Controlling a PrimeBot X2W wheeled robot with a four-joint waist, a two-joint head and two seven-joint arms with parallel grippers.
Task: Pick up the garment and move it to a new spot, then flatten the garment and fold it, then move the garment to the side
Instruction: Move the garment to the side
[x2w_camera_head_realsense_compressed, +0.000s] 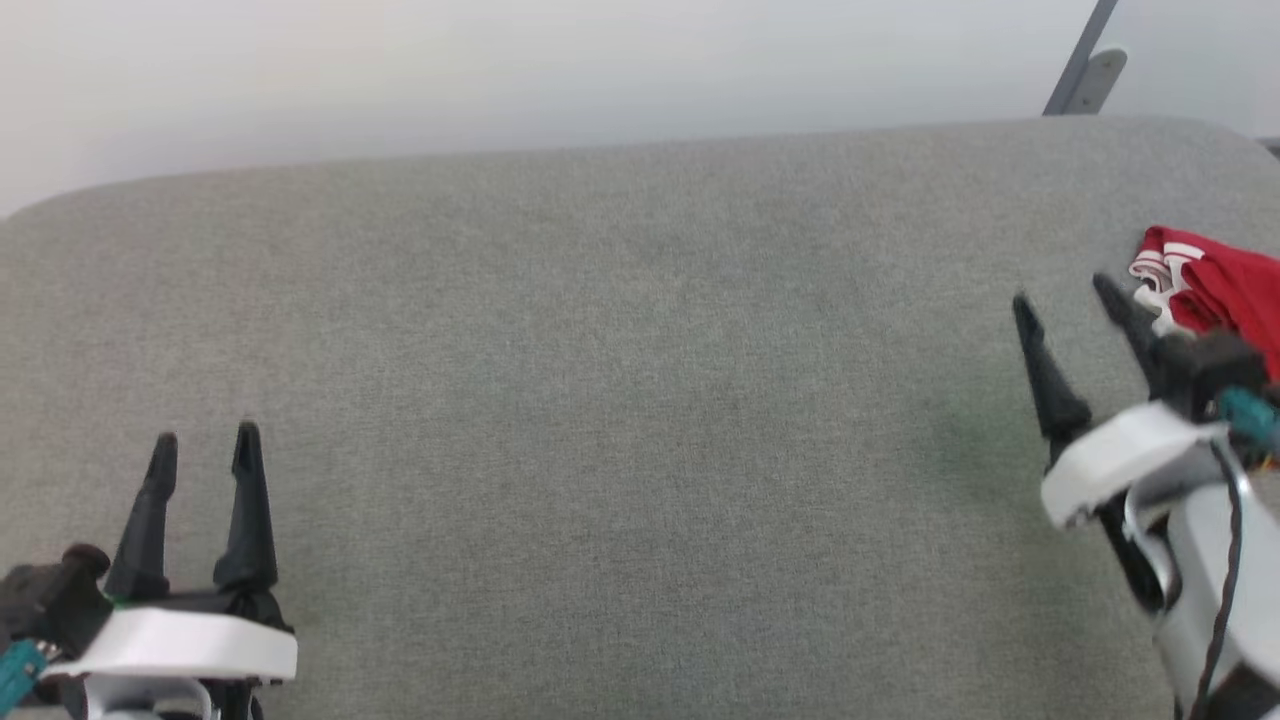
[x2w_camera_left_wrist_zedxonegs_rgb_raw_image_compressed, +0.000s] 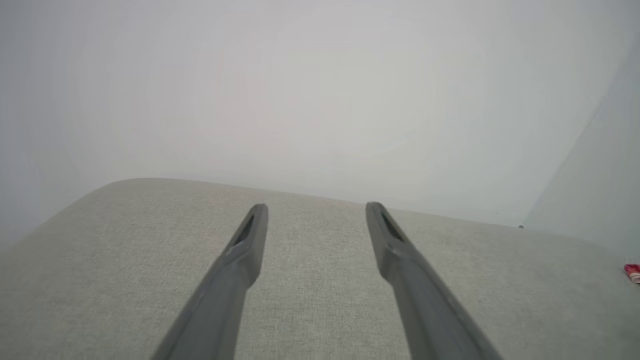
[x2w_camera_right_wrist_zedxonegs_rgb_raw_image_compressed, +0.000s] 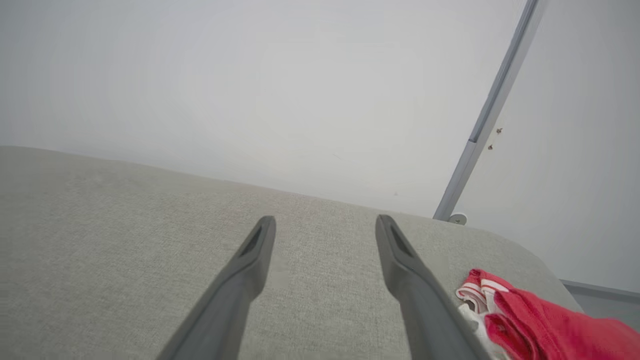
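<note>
Garment (x2w_camera_head_realsense_compressed: 1215, 290) lies bunched on the worktop (x2w_camera_head_realsense_compressed: 600, 350), just beside the right fingers (x2w_camera_head_realsense_compressed: 1045, 375), at their outer side. The right fingers and the left fingers (x2w_camera_head_realsense_compressed: 247, 500) stand spread, empty.

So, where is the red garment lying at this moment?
In the head view the garment lies bunched near the right end of the grey padded surface, just to the right of the open right hand, which does not hold it.

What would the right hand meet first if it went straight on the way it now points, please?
Probably nothing close: the right hand points across the grey cushion toward the pale wall beyond. The garment lies off to its right, outside that line. Depth is unclear.
</note>
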